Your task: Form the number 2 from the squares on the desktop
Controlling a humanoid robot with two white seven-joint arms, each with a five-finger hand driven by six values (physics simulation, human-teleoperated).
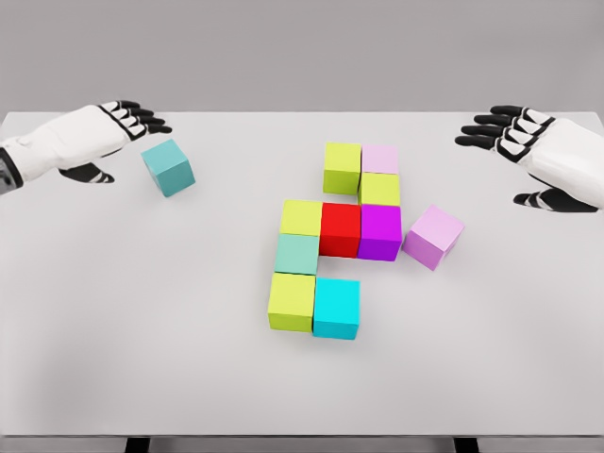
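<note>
Pale grey desk (142,359) fills the head view, backed by a plain grey wall. Nearest the camera, a yellow-green cube (292,301) and a cyan cube (337,308) sit side by side, touching, and form the bottom row of the cluster. Directly behind the yellow-green cube stands a mint-green cube (297,253). Behind that runs a row of three touching cubes: a second yellow-green cube (302,217), a red cube (341,229) and a magenta cube (380,231). A pale violet cube (434,236) lies just to the right of the magenta one, turned at an angle and out of line with the rows. Farther back, a yellow-green cube (379,190) stands behind the magenta cube, with a pale pink cube (380,159) behind it and another yellow-green cube (342,167) to the left of that. A teal cube (167,167) rests tilted and well apart from the cluster, at the far left. The left robot hand (104,137) lies just beside this teal cube, fingers extended and holding nothing; the right robot hand (528,151) hovers at the far right, fingers likewise spread and empty.
</note>
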